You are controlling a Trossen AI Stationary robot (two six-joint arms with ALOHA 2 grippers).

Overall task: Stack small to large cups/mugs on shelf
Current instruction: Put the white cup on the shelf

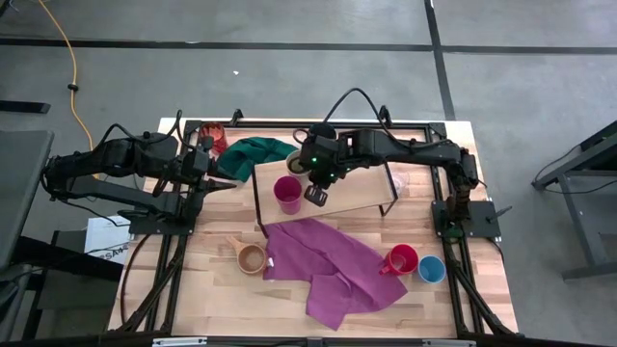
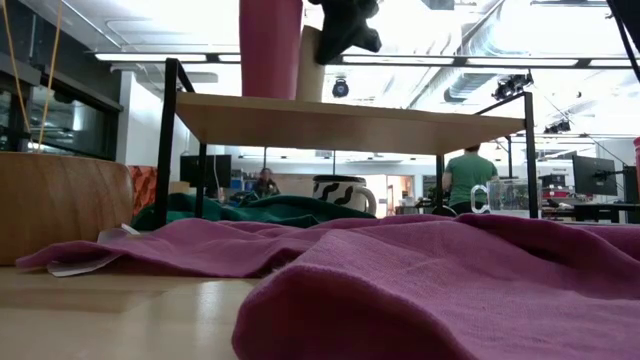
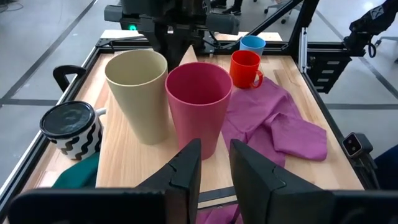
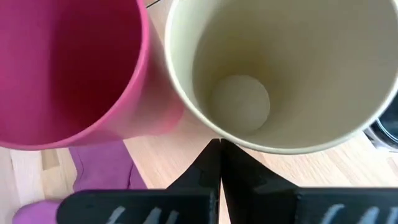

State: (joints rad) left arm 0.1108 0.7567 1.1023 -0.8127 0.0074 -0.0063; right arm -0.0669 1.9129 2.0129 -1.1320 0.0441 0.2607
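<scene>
— Where did the cups stand?

— On the shelf [image 1: 357,193], magenta cup [image 1: 287,193] touching the cream cup [image 1: 297,161] behind it, both upright.

— Which arm was nearer?

— The left gripper [image 3: 214,171] waited at the left, parted and empty. The right gripper [image 1: 316,196] (clenched, empty) hovered just right of the magenta cup.

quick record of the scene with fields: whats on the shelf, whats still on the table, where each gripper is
on shelf: cream cup and magenta cup, upright, side by side on the shelf
behind shelf: striped mug
on table: wooden cup, red mug, blue cup, purple cloth, green cloth
right gripper: just right of the two shelf cups, jaws shut, empty
left gripper: beside the shelf, empty
</scene>
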